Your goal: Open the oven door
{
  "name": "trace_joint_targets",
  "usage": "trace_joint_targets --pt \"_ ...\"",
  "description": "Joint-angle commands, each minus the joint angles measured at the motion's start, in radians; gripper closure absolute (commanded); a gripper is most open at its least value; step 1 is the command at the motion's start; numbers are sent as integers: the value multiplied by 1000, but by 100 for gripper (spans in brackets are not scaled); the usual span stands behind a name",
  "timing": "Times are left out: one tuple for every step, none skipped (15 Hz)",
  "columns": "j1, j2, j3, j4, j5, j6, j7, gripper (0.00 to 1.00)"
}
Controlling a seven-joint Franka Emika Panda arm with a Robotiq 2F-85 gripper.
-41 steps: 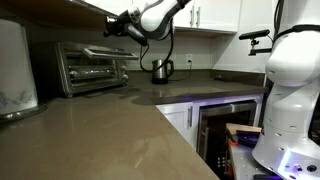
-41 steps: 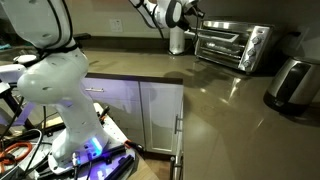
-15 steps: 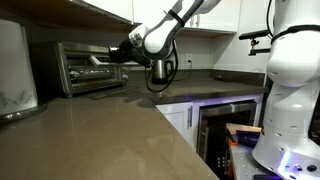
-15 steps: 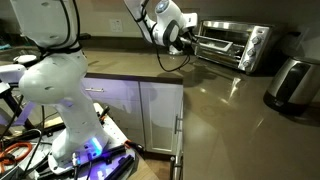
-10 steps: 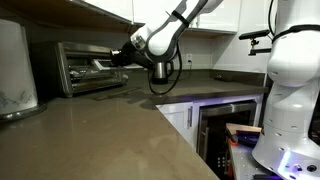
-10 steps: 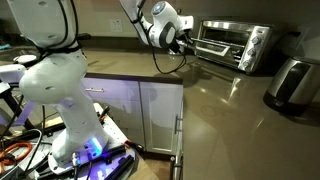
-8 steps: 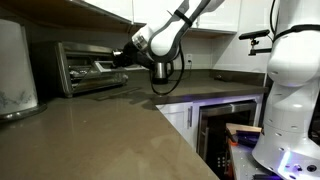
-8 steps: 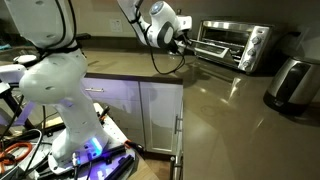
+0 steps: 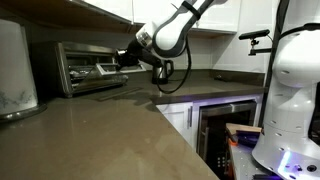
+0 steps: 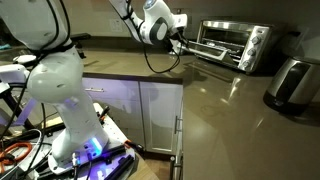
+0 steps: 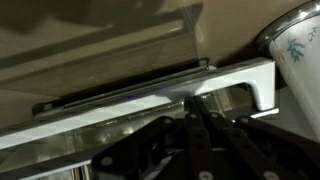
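The small silver toaster oven stands at the back of the counter. Its glass-windowed oven door (image 9: 90, 72) shows in both exterior views (image 10: 218, 46). In the wrist view the door's silver bar handle (image 11: 140, 103) runs across the frame above the glass. My gripper (image 9: 122, 58) is at the handle end of the door, at the oven's front corner (image 10: 184, 42). Its dark fingers are pressed together, with the tips up against the handle bar (image 11: 193, 112). The door looks tipped about halfway open.
A kettle (image 9: 162, 70) stands on the counter behind my arm. A pale round canister stands beside the oven. A dark glass-fronted built-in appliance (image 9: 225, 125) sits under the counter. The white robot base (image 10: 73, 149) stands on a platform.
The gripper came down to the handle and has since drawn back a little from the oven front. The handle seems to have followed it outward.
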Motion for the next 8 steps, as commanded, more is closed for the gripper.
trace_joint_targets --pt "29 -24 -14 -25 18 -21 6 100" --pt "28 -14 -12 -24 16 -17 4 100" --pt "32 -5 -13 -21 14 -18 10 100" --pt "34 3 -13 -19 13 -17 11 100" --pt "165 12 -131 -17 80 -19 -51 100" --pt "181 18 -145 -16 89 -19 -49 100" --pt "213 23 -171 -13 103 -19 -49 100" --pt "238 24 -195 -12 115 -19 -49 100"
